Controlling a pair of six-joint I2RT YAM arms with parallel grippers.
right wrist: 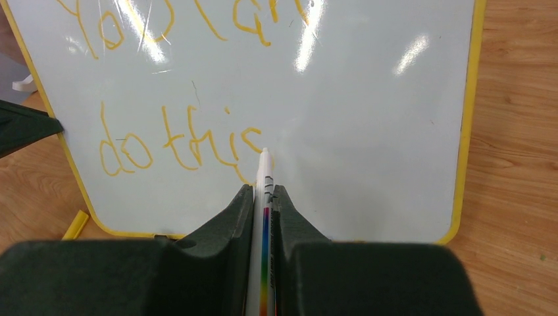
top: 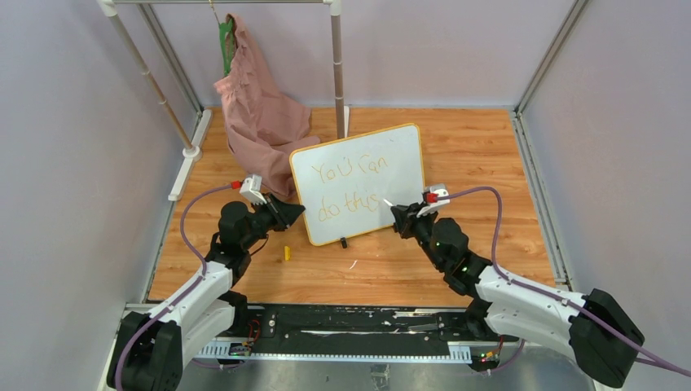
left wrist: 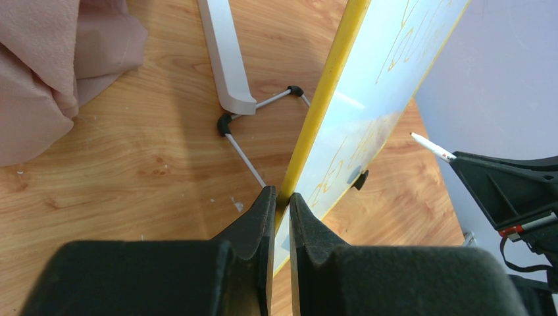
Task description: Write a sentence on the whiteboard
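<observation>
Wooden table (top: pixel 456 155): bears 1 whiteboard (top: pixel 403 183), upright, centre.
Sentence (top: pixel 352 171): 2 orange-yellow lines, "You can / do this".
Left gripper (left wrist: pixel 281 197): fingers pinched on the board's left frame edge.
Right gripper (right wrist: pixel 263 194): fingers clamp 1 white marker (right wrist: pixel 264 172), tip by the final "s".
Yellow cap (top: pixel 287 253): on the table, near the board's lower left corner.

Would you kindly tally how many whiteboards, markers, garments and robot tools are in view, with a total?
whiteboard: 1
marker: 1
pink garment: 1
tools: 2 (left tool, right tool)
Total: 5
</observation>
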